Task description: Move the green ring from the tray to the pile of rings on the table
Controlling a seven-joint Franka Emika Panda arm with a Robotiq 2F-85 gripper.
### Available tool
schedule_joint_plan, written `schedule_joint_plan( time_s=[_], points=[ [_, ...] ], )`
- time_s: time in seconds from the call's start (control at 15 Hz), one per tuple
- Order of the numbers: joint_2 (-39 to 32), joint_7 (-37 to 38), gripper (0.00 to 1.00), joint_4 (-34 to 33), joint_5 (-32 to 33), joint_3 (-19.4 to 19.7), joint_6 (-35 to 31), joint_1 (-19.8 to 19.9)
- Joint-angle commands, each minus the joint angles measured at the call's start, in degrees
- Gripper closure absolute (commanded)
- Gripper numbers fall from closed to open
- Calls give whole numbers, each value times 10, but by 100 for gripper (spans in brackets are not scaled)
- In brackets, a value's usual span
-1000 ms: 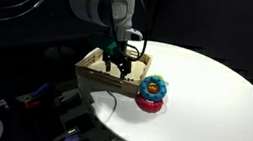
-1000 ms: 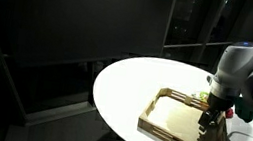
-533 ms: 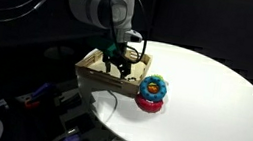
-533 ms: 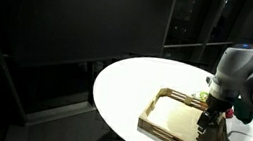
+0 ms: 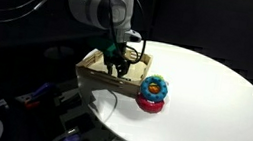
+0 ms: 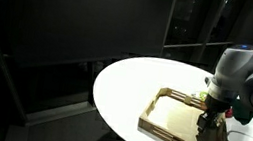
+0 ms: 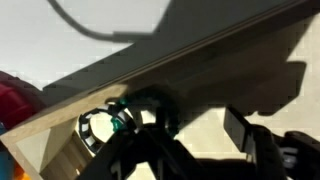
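The light wooden tray (image 5: 92, 72) sits at the near edge of the white round table (image 5: 212, 104). It also shows in the other exterior view (image 6: 163, 129). My gripper (image 5: 117, 65) reaches down into the tray, also in the other exterior view (image 6: 210, 120). In the wrist view the gripper (image 7: 200, 124) is partly open, its jaws standing apart over the tray floor. The green ring (image 7: 124, 120) lies in a tray corner with one finger in its opening and part of its rim between the jaws. The pile of rings (image 5: 151, 91), red below and blue above, stands on the table next to the tray.
The tray's raised wall (image 7: 180, 65) runs diagonally just beyond the fingers. A cable's shadow crosses the white table top (image 7: 100, 30) in the wrist view. The table's edge lies close to the tray, with dark clutter below (image 5: 51, 105). The table (image 6: 129, 86) shows bare white beyond the tray.
The gripper has sunk a little lower inside the tray and its jaws have partly closed. Ring, tray and pile have not moved.
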State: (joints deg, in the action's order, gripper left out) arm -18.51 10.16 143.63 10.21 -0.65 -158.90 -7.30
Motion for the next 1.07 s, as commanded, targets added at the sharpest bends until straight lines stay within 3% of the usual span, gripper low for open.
schedule_joint_plan(
  time_s=[0.0, 0.27, 1.0],
  points=[
    [4, -5, 69, -6, -15, -1, -4, -4],
    [13, -11, 97, -6, -33, -8, 2, 0],
    [74, -17, 94, -14, -95, -20, 21, 10]
  ],
)
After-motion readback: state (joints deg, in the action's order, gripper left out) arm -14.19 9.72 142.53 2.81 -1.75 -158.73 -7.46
